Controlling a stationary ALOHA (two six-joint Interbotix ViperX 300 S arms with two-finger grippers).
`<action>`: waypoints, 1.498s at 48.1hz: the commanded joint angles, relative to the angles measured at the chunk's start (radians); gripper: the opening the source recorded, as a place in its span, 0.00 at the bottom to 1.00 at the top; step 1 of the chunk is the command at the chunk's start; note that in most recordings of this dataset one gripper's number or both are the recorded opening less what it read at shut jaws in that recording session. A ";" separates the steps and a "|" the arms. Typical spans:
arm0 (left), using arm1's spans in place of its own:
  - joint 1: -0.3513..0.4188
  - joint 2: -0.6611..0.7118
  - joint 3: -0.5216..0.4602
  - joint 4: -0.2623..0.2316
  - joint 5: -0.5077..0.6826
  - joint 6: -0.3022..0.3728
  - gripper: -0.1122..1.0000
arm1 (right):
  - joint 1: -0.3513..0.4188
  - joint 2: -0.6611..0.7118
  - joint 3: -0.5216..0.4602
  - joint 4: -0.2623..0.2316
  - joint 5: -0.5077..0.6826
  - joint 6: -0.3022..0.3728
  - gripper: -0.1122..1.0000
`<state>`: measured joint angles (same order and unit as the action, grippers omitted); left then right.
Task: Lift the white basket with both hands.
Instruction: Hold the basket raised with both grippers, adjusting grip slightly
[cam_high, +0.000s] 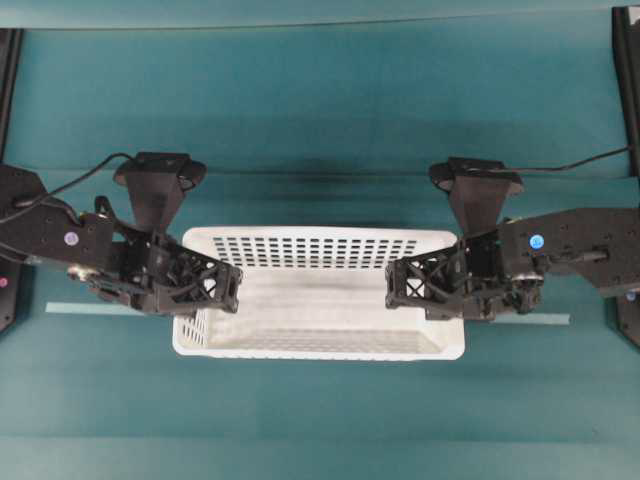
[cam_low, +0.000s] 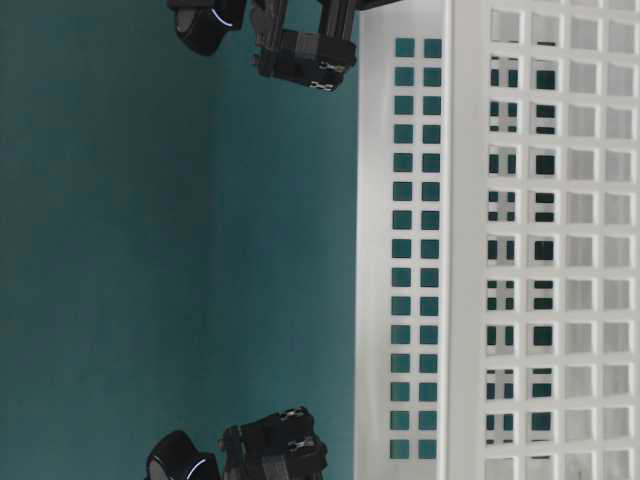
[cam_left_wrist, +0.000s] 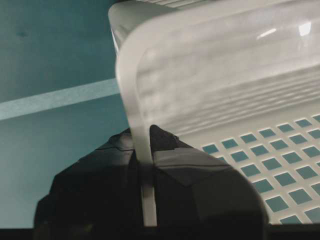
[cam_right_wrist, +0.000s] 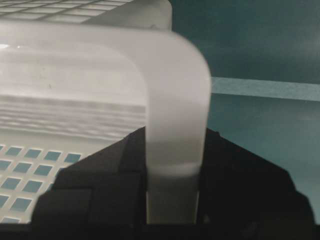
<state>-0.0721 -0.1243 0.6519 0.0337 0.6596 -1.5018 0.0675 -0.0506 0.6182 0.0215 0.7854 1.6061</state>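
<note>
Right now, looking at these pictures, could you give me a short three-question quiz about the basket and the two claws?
1. True or false: both grippers are clamped on the white basket.
2. Which part does the left gripper pinch? A) the floor B) an end rim C) a long side wall
3. Fill in: a pale strip of ___ lies across the teal table.

Key: 1 true: the right gripper grips the opposite end rim. 2 B. 3 tape.
</note>
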 joint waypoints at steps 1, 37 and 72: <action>-0.003 -0.003 -0.015 0.011 -0.026 0.011 0.07 | -0.002 0.005 -0.005 -0.011 -0.011 -0.015 0.24; 0.005 -0.011 0.046 0.011 -0.158 0.032 0.10 | -0.009 0.005 0.002 -0.023 -0.020 -0.046 0.24; 0.020 -0.021 0.044 0.009 -0.163 0.066 0.87 | -0.020 -0.005 0.005 -0.028 -0.055 -0.041 0.96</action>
<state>-0.0506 -0.1304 0.7087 0.0399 0.5016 -1.4404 0.0552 -0.0506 0.6274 -0.0046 0.7240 1.5662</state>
